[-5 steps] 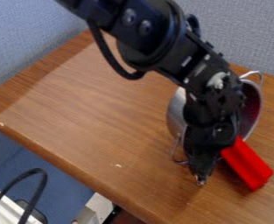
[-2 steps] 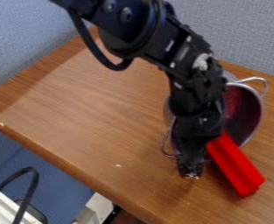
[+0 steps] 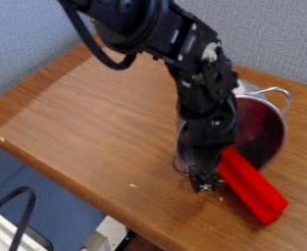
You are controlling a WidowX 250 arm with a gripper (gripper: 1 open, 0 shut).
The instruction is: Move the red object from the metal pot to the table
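Red block (image 3: 255, 188) at steel pot (image 3: 263, 125), near end over wood-grain tbl (image 3: 97, 127).
Claw (image 3: 208, 182) was alongside; couldn't tell if open/shut. Blue-gray wall (image 3: 281, 39) stood behind.

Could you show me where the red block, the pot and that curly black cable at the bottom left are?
Red block (image 3: 255, 186): camera view, the middle of its long upper face.
Pot (image 3: 262, 130): camera view, its inner wall.
Cable (image 3: 28, 204): camera view, its upper bend.
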